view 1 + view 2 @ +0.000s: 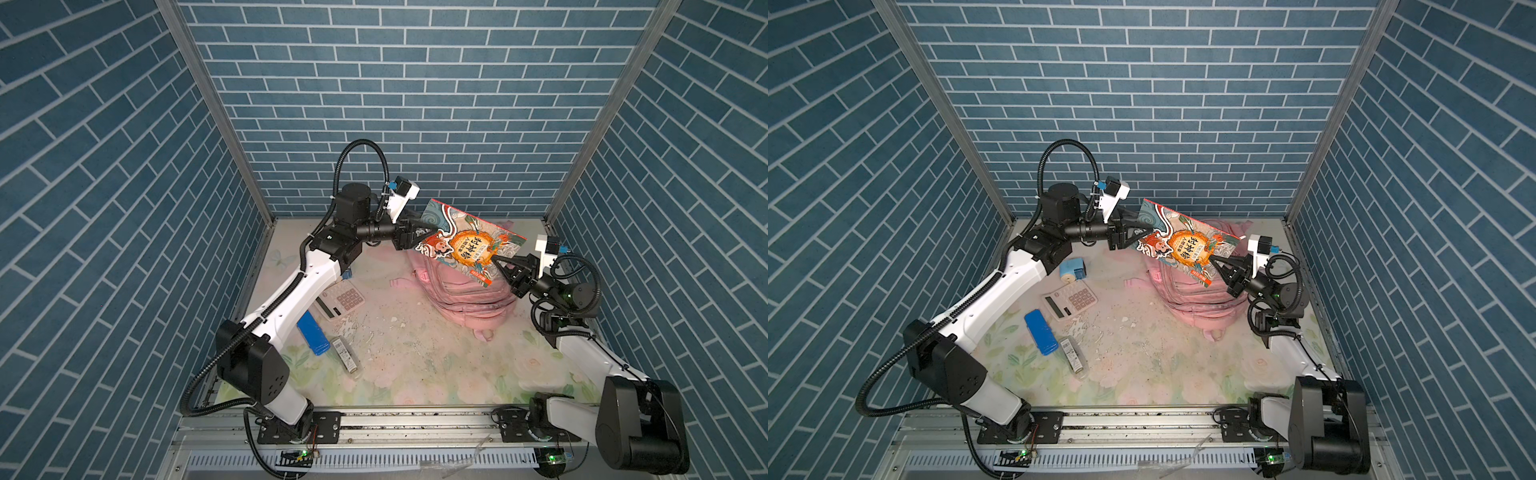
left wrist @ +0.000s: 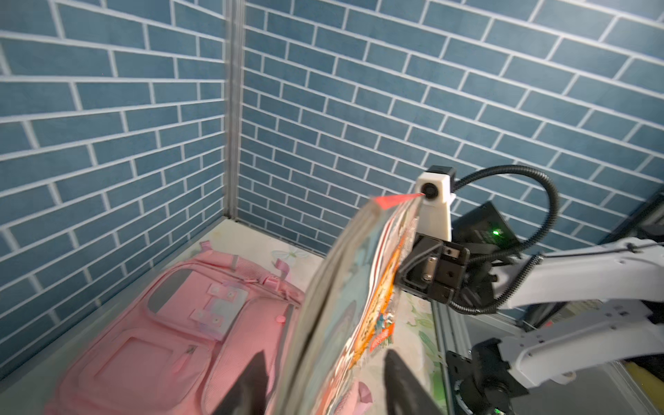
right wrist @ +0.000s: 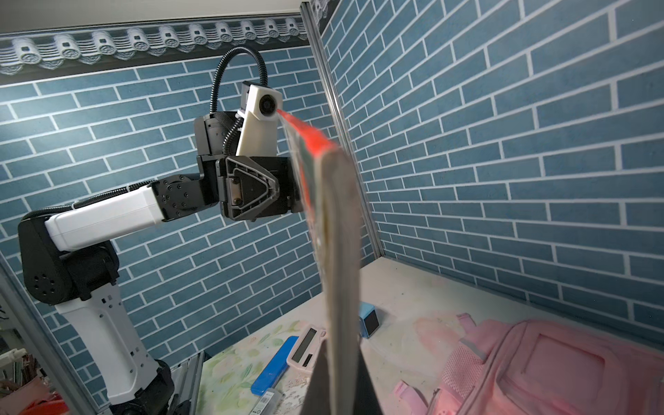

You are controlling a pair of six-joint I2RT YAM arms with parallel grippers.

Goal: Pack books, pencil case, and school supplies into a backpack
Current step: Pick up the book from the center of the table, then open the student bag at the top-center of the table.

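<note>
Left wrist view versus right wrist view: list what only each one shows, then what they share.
Only the left wrist view: the right gripper clamped on the far edge of the book, and the full front of the backpack with its pockets. Only the right wrist view: the left gripper at the book's far edge, plus the pencil sharpener, calculator and blue pencil case on the table. Both: the raised book seen nearly edge-on, part of the pink backpack, and the blue brick walls.

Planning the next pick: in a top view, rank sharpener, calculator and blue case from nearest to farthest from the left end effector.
1. Sharpener, back left.
2. Calculator, middle left.
3. Blue case, front left.
</note>
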